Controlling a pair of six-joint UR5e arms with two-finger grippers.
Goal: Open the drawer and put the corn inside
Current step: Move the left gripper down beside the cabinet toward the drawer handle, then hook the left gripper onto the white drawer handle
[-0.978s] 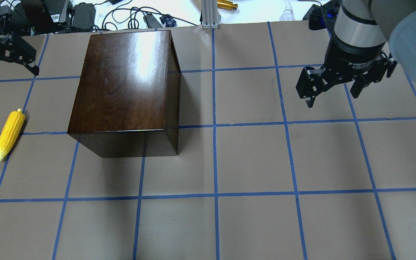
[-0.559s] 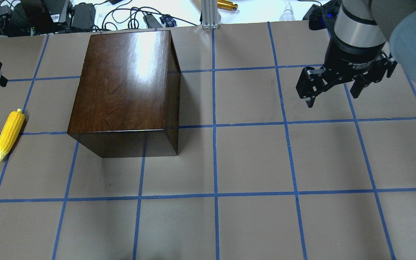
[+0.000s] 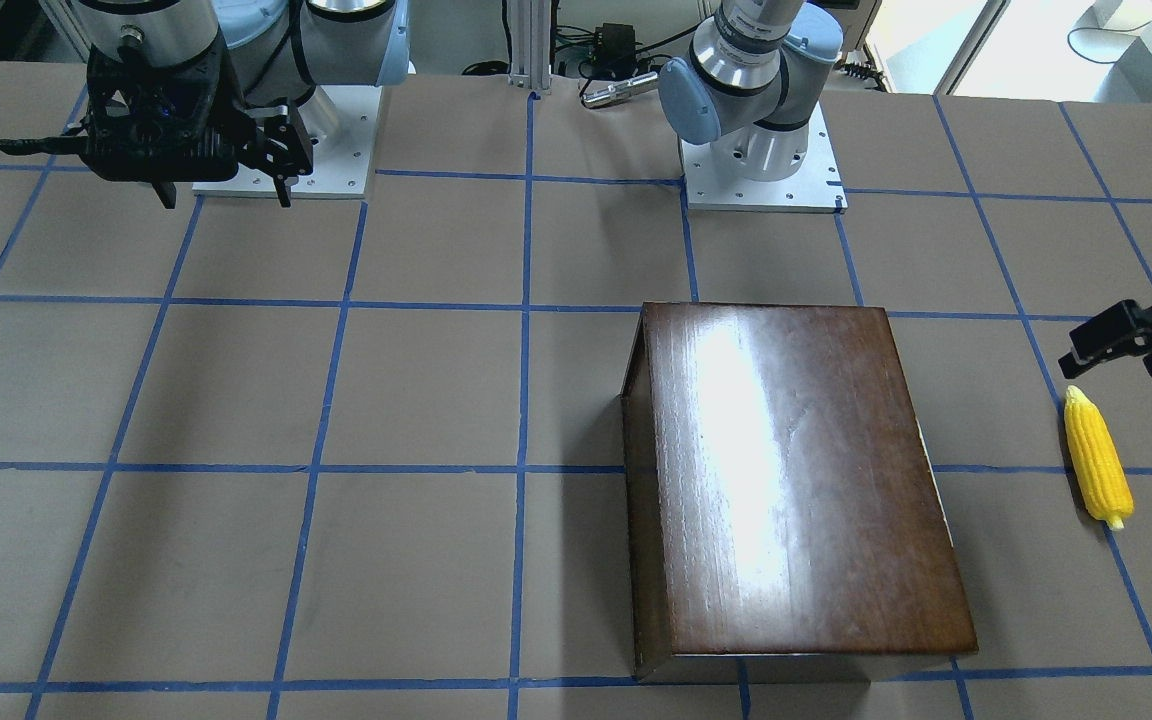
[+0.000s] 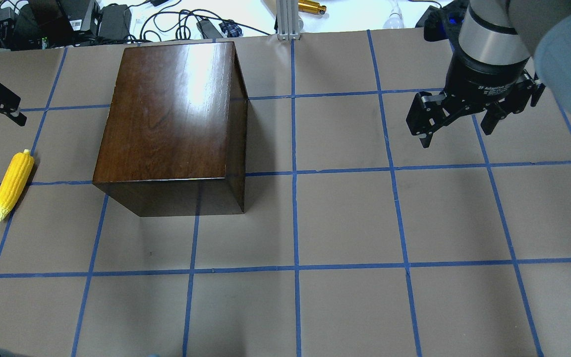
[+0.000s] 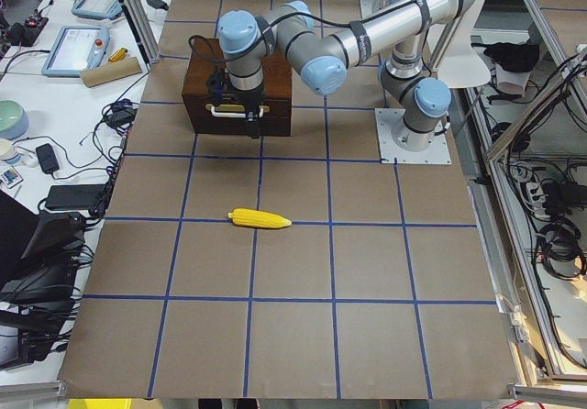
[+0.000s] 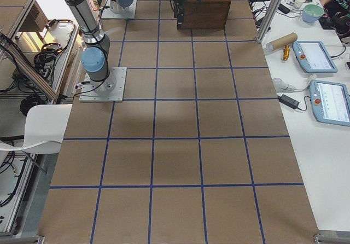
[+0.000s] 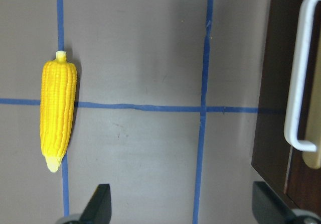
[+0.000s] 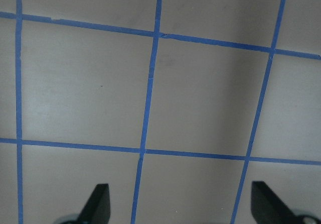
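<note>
While corn [image 4: 13,186] lies flat on table [image 4: 345,218] to robot's L of wooden box [image 4: 166,114], drawer [image 7: 278,58] shut, L gripper [image 7: 183,206] hangs w/ fingers spread near corn, touching nothing, and R gripper [image 4: 456,135] is likewise spread, well apart from box.

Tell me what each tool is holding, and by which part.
Nothing is held. The left tool and the right tool are both open and empty; the corn lies untouched on the table.

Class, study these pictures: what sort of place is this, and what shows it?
Probably a robotics lab: two industrial arms bolted to a blue-taped grid table, with control tablets and cables alongside.
</note>
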